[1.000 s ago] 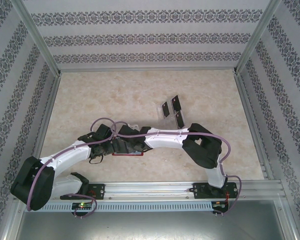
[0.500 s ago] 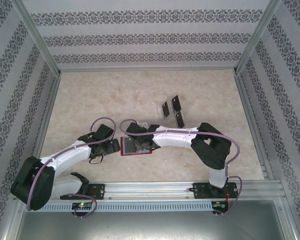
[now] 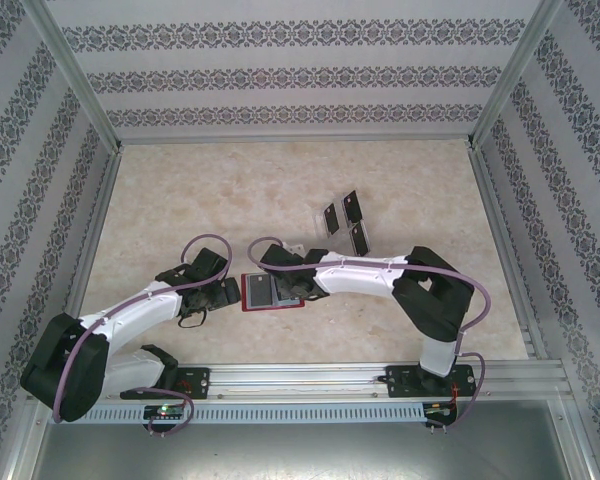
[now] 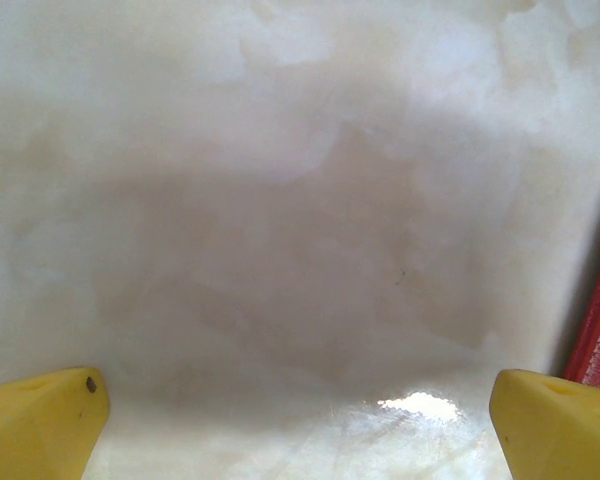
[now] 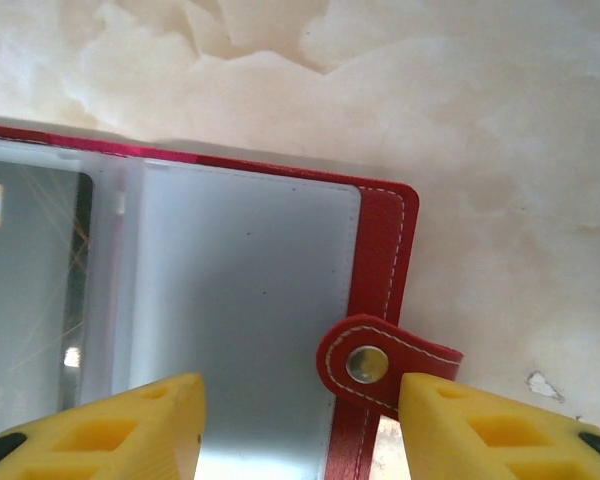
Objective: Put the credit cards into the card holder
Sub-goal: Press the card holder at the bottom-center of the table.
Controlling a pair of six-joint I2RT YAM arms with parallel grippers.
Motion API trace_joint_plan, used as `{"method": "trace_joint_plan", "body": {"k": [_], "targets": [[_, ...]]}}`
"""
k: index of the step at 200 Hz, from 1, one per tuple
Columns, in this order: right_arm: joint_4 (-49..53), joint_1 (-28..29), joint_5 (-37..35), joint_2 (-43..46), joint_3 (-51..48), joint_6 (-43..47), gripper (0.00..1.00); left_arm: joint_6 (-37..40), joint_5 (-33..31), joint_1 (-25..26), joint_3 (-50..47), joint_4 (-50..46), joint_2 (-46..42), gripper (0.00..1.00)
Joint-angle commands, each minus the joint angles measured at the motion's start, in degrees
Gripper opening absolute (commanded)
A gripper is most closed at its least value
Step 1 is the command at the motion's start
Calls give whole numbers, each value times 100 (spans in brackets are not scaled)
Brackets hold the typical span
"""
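Red card holder (image 3: 272,293) laid open flat; right gripper (image 5: 300,398) held part-spread above its snap tab (image 5: 368,362), nothing pinched; left gripper (image 4: 298,392) spread wide over table (image 4: 280,200).

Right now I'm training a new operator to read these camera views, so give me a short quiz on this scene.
1. Fill in: the left tool hangs with its jaws ___ over the bare table.
2. What lies under the right tool? A the bare table; B the card holder; C a cup.
3. True or false: the card holder lies folded shut.

Key: 1 open; 2 B; 3 false. It lies spread open, with its clear pockets facing up.
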State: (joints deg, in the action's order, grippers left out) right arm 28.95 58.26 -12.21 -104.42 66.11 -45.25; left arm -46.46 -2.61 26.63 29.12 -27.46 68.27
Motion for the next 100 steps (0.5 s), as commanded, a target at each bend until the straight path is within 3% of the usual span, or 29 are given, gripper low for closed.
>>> {"method": "trace_joint_plan", "body": {"k": [1,43,55,100], "targets": [[137,16,-151,292,22,-82,55,110,205,126,144,144,111,100],[589,21,-683,370,154,112,56,189,8,349,562,118,287,100],[672,19,-806,346,169,113,60,224,7,390,602,215,415,100],[599,-51,-784,127,179,63,66,192,42,592,641,530,812,100]]}}
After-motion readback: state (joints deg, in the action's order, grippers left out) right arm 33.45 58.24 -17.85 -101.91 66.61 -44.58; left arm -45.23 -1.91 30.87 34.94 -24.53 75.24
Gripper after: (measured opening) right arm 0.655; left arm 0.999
